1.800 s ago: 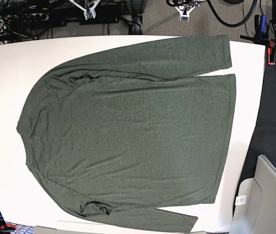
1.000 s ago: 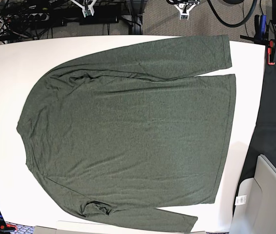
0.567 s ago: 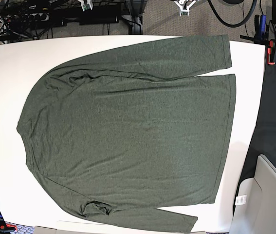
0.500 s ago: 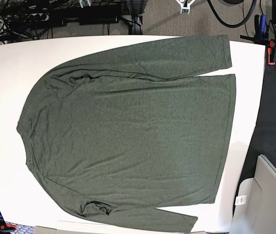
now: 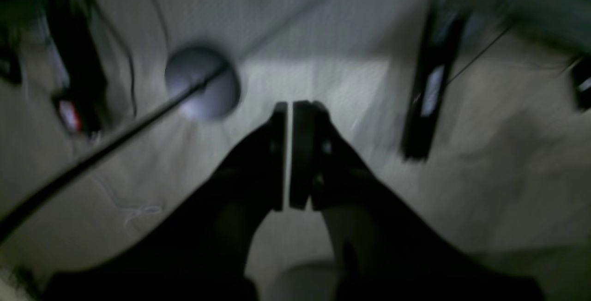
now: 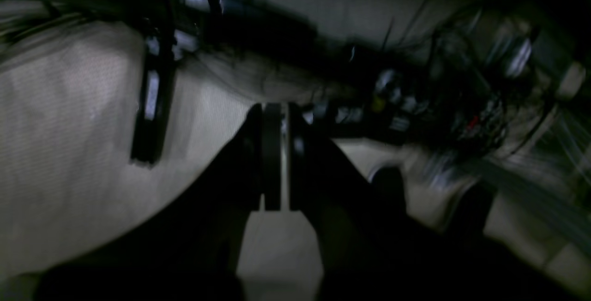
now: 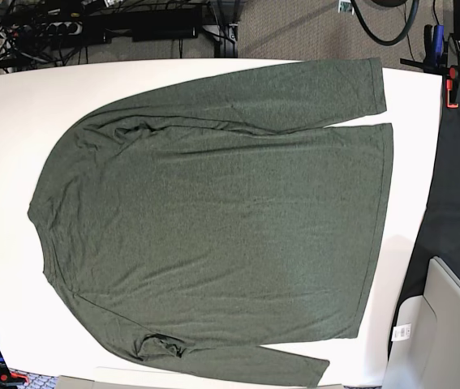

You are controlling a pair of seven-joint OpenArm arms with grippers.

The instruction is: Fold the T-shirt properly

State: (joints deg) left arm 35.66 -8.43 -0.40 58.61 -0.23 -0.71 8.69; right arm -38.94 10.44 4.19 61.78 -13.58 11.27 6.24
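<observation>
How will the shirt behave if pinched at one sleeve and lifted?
The shirt looks thin and lies flat against the table, so it should drape limply. Small wrinkles near the lower sleeve suggest it bunches if pushed. It is probably light, and may drag across the table.

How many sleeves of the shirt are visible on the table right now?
2. One sleeve lies along the T-shirt's far edge; the other sleeve runs along the near edge, just inside the frame.

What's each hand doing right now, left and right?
Left hand: closed, holding nothing, off the T-shirt.
Right hand: closed, holding nothing, also away from the shirt.
</observation>
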